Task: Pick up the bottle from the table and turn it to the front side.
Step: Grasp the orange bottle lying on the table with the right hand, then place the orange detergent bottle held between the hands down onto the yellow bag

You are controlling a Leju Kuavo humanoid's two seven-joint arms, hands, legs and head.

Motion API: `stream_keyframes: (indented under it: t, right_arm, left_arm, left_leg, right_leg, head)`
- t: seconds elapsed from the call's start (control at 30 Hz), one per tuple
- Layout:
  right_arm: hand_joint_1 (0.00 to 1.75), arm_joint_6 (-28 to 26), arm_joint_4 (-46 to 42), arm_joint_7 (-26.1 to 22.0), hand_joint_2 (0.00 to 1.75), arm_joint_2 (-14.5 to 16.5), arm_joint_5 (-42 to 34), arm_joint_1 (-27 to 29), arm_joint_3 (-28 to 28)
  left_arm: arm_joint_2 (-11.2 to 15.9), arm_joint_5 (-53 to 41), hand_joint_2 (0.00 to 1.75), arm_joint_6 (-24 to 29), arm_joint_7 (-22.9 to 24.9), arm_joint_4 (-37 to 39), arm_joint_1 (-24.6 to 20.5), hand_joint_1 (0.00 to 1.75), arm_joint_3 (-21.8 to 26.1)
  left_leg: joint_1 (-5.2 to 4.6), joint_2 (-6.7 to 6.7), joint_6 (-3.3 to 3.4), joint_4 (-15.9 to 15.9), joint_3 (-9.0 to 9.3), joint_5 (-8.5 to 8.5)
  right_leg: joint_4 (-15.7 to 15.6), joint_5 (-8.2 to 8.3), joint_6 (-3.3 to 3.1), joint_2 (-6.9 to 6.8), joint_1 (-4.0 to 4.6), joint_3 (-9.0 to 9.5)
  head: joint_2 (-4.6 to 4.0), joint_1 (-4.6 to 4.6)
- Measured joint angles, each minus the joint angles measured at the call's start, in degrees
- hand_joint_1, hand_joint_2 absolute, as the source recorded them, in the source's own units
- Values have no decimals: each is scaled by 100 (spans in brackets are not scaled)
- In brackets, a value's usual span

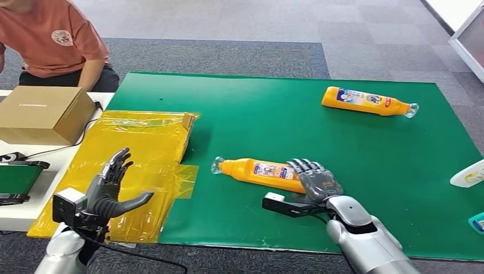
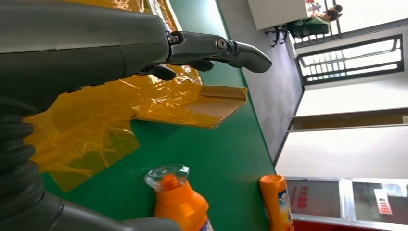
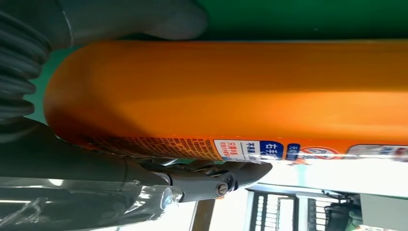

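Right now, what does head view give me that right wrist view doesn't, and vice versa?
Head view alone: the left hand spread over the yellow plastic sheet, the second orange bottle farther back on the green mat, a cardboard box and a seated person. Right wrist view alone: the near bottle's small print close up, with a thumb and fingers on opposite sides of its body. Both: the right hand at the near bottle's base end, bottle lying on the mat.

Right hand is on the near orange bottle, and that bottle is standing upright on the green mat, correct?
Not quite. The right hand is on the near orange bottle, but the head view shows that bottle lying on its side on the green mat, not upright.
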Motion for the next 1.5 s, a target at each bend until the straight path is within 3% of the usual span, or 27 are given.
stream_keyframes:
  t: [0.23,0.33,0.43,0.57,0.7,0.93,1.3,1.5]
  right_arm:
    - [175,-49,25,-149,175,-2,-625,-1,-40]
    - [175,98,-113,-453,175,5,-1510,99,-247]
    - [175,488,-348,-777,175,26,-2542,275,-516]
    - [175,1397,-900,-1314,175,116,-4288,656,-909]
    - [175,1783,-1572,-1469,175,200,-4967,1012,-1101]
    - [175,1830,-2218,-1665,175,423,-4987,1323,-795]
    - [175,1065,-2025,-1785,175,630,-4261,997,294]
    - [175,693,-1577,-1862,175,693,-4016,650,536]
  left_arm:
    - [1,57,175,30,30,-26,15,0,14]
    - [0,76,175,80,39,-61,63,0,24]
    - [0,112,175,119,45,-106,128,0,46]
    - [-16,350,175,156,40,-193,227,0,128]
    - [-100,749,175,51,159,-323,270,0,221]
    - [-292,1562,175,-514,889,-452,151,0,-61]
    - [-285,2870,175,-1018,1639,-331,-607,0,-1926]
    - [-111,3228,175,-1044,1832,-153,-1030,0,-2451]
  left_leg:
    - [-1,0,0,0,0,5]
    - [-1,-1,0,0,-1,4]
    - [-1,-2,-1,0,-5,4]
    - [-1,-3,-2,0,-10,3]
    - [-1,-3,-2,0,-10,1]
    - [-1,-3,-1,0,-10,1]
    - [-3,-3,2,0,-11,6]
    - [-2,-3,0,0,-11,8]
  right_leg:
    - [0,7,0,0,0,1]
    - [0,6,0,-1,-1,1]
    - [0,6,0,-1,0,-1]
    - [0,3,0,-2,0,-6]
    - [0,-1,-2,-2,0,-6]
    - [0,0,-1,-2,0,-8]
    - [0,7,4,-1,-1,-6]
    - [1,8,2,-1,0,-7]
  head:
    - [-1,-1]
    - [-1,-1]
    - [0,0]
    - [0,-2]
    - [-1,-1]
    - [0,0]
    - [0,0]
    - [-1,-1]
